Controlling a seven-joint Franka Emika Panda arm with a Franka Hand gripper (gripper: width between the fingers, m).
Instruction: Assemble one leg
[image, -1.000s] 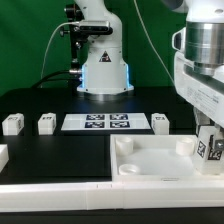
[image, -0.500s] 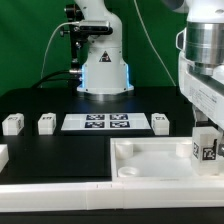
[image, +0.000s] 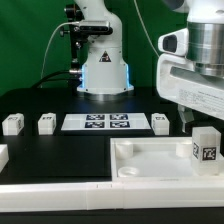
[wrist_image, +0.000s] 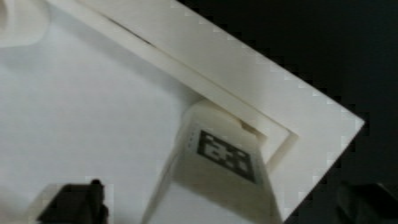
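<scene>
Open space is left above the leg (image: 205, 150), standing upright in the tray's (image: 150, 160) corner on the exterior view's right; the raised rim closely bounds it on two sides.

Green backdrop (image: 160, 40) spans far wall behind setup. Black table (image: 50, 130) fills foreground, matte, evenly lit. Marker board (image: 106, 122) lies flat mid-table. Far left corner dark, perhaps shadowed curtain edge.

Bright even light ext view, glowing blue base; wrist view blurry, low-res.
</scene>
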